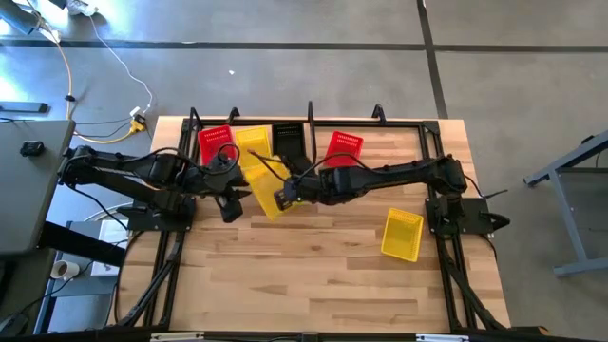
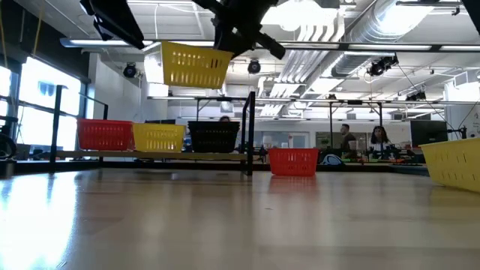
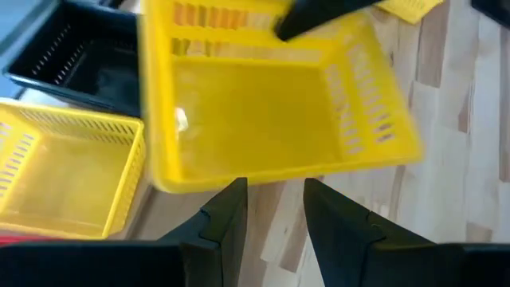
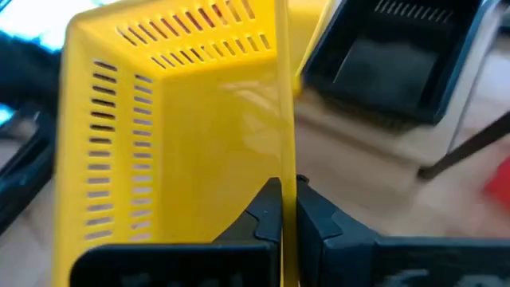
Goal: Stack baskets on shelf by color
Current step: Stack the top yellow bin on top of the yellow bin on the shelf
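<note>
Right claw (image 4: 287, 209) is clenching on the thin wall of a yellow basket (image 2: 195, 65), fingers pinching the rim between them; that basket is hanging in the air, tilted, above the tabletop (image 1: 304, 266) just in front of the shelf (image 1: 313, 128), near the shelf's left half; left claw (image 3: 275, 209) is hovering just beside the lifted basket on its left, fingers (image 3: 225, 215) standing apart and gripping nothing, released; on the shelf's left half three baskets are sitting in a row: red basket (image 2: 105, 135) farthest left, second yellow basket (image 2: 159, 137) next to it, black basket (image 2: 214, 136) beside the central divider; in the left wrist view the shelf's yellow basket and the black one are showing next to the lifted one; another red basket (image 1: 344, 144) is sitting right of the divider at the far side, well apart from the row; a third yellow basket (image 1: 402, 234) is lying on the tabletop at the near right, turned at an angle, well apart from both claws; right arm is stretching across the tabletop from the right side towards the middle; left arm is reaching in from the left; people are showing in the room far behind the tabletop in the low view.
</note>
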